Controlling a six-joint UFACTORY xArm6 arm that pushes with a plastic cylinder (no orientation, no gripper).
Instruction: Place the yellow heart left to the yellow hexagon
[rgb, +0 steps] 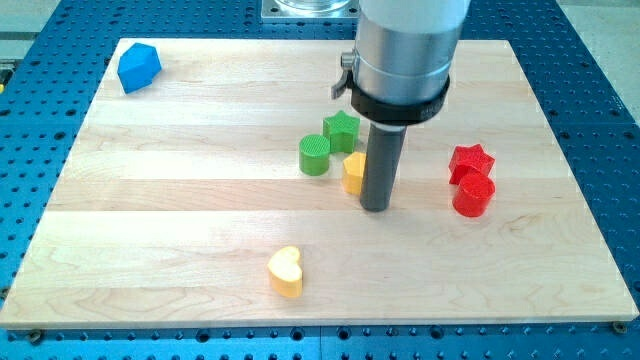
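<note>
While my tip (376, 207) rests on the pale wooden worktop (180, 200), the gripperless rod tool, holding nothing, touches the yellow plastic hexagon block's (353, 172) right side; the yellow plastic heart block (285, 271) lies nearer, well apart, to the left.

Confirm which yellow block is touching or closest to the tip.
The yellow hexagon, just left of my tip and partly hidden by the rod. The yellow heart lies apart, toward the view's bottom left.

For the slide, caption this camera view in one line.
My tip rests beside the yellow hexagon; the yellow heart waits near the view's bottom.
</note>
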